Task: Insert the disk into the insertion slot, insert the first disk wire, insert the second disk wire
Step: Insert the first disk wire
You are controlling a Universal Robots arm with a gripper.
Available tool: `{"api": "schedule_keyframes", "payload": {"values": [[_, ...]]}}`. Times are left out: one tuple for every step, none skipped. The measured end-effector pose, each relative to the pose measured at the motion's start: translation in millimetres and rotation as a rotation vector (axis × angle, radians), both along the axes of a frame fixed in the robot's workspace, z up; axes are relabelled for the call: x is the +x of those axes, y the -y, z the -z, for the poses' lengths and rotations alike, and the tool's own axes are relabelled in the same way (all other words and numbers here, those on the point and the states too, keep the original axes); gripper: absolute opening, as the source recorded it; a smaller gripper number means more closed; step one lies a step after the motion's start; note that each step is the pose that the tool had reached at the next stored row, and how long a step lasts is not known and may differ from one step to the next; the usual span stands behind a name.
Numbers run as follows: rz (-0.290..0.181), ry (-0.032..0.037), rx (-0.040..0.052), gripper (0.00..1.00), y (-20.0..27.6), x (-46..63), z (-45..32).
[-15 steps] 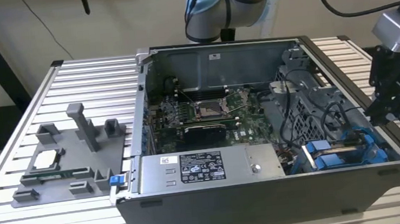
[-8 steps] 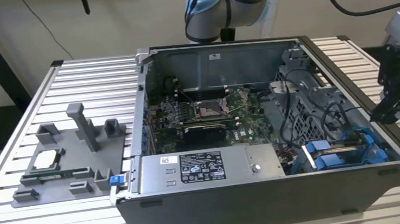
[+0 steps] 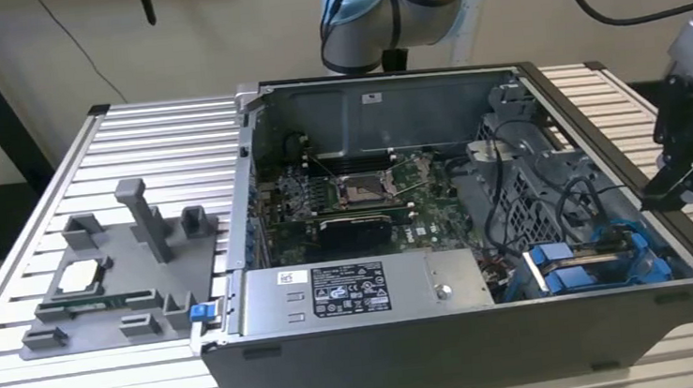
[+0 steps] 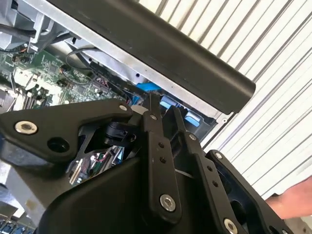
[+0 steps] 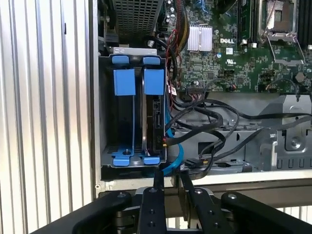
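The disk [image 5: 155,117] stands edge-on in its blue carrier inside the insertion slot [image 5: 103,112], the grey drive bay at the corner of the open computer case [image 3: 461,353]. An empty blue carrier [image 5: 124,83] sits beside it. Black wires [image 5: 204,114] and a blue wire [image 5: 174,153] run past the disk's connector end; I cannot tell whether any is plugged in. My gripper [image 5: 170,178] hovers just outside the case wall by the bay [image 3: 592,267], fingers open with nothing between them. In the exterior view the gripper [image 3: 679,191] hangs at the case's right side.
The motherboard [image 3: 360,193] and a labelled power supply [image 3: 355,292] fill the case. A grey fixture [image 3: 103,281] with small parts stands on the slatted table at the exterior view's left. A person's hand [image 4: 292,200] shows beside the gripper body.
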State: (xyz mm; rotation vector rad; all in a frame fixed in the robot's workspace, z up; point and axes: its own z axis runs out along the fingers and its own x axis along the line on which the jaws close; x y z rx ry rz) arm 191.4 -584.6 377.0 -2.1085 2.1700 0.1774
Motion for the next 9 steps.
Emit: {"api": "schedule_keyframes", "payload": {"values": [[0.000, 0.0000, 0.0070, 1.00, -0.1, 0.0, 0.1], [0.000, 0.0000, 0.0129, 1.00, -0.2, 0.1, 0.5], [0.000, 0.0000, 0.0188, 1.00, -0.2, 0.1, 1.0], [0.000, 0.0000, 0.0239, 1.00, -0.2, 0.2, 1.5], [0.000, 0.0000, 0.0281, 1.00, -0.2, 0.3, 2.2], [0.000, 0.0000, 0.0325, 1.00, -0.2, 0.5, 2.8], [0.000, 0.0000, 0.0373, 1.00, -0.2, 0.7, 3.5], [0.000, 0.0000, 0.0414, 1.00, -0.2, 1.1, 3.9], [0.000, 0.0000, 0.0448, 1.00, -0.1, 1.4, 4.2]]}}
